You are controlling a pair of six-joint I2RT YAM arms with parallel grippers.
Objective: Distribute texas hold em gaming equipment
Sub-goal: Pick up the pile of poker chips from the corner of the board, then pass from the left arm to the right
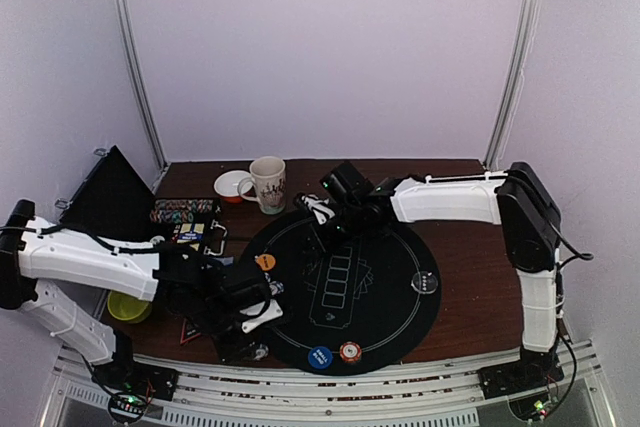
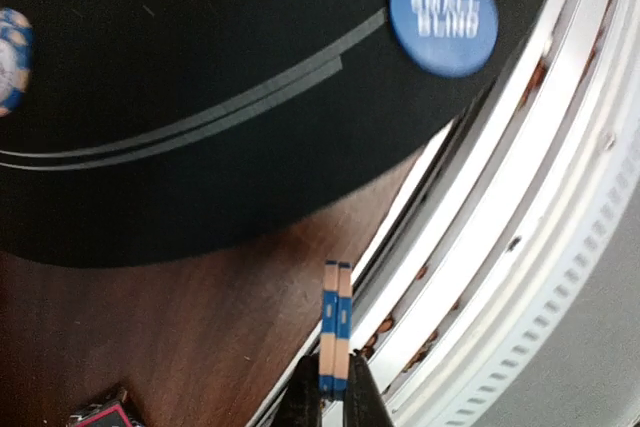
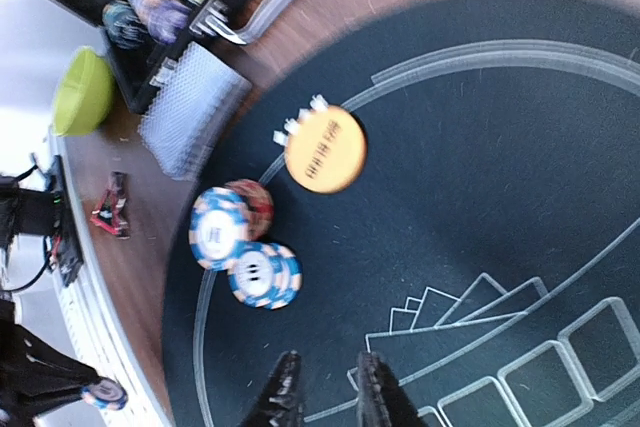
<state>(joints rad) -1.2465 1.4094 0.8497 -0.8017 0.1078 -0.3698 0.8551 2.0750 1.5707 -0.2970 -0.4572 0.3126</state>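
Leftward, chip-lined case (image 1: 112, 192), left fingers (image 2: 303, 403) pinching chips (image 2: 336, 327)

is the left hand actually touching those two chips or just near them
Touching. The left wrist view shows the left hand pinching the two striped chips edge-on between its fingers.

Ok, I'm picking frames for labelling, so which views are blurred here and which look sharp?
Right wrist: motion-smeared, the orange disc lettering unreadable. Left wrist: blue disc text soft though legible, the two chips in the jaws crisper. Top external: sharp and evenly lit.
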